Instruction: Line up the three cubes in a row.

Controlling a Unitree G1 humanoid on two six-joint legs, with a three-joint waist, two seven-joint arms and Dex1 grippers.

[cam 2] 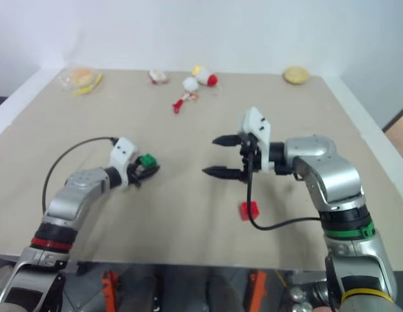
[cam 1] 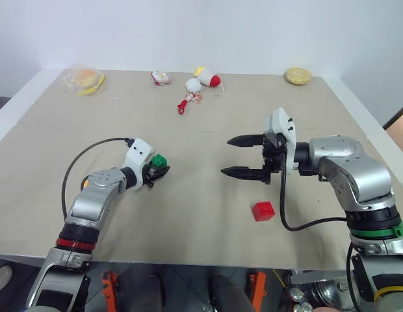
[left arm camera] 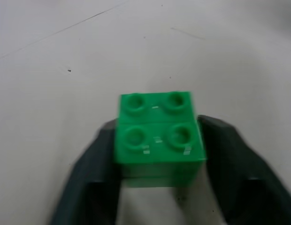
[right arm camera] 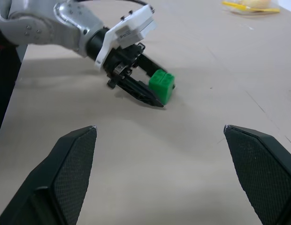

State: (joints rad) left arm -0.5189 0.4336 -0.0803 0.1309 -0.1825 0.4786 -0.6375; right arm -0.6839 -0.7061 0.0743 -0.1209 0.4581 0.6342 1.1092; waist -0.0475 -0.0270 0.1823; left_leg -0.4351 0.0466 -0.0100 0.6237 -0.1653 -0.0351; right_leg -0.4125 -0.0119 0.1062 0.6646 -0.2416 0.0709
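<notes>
- Item one: small green plastic building-block cube with a studded top (cam 1: 159, 160), held at the tan table (cam 1: 208, 214) left of centre. It sits between the two black fingers of the left gripper (cam 1: 157, 171), whose jaws are closed on its sides; the left wrist view shows a finger on each flank of the block. Whether it is lifted or resting on the surface cannot be told.
- Item two: small red plastic studded cube (cam 1: 264, 210), loose on the table towards the near edge, right of centre, well apart from the green cube and touched by nothing.
- Item three: the orange-yellow cube cannot be picked out in these views.
- Right gripper (cam 1: 244, 156): hovering above the table beyond the red cube, pointing across towards the left arm, jaws spread wide and empty.
- Other stock: a wrapped bun-like item (cam 1: 84, 79) at the far left corner, a round tan bun (cam 1: 298, 75) at far right, small white-and-red toys (cam 1: 196, 84) along the far side.
- Progress, as judged: early. One cube is in hand, none is yet set beside another, and no row exists. Remaining: bring green and red together, find and add the third.
</notes>
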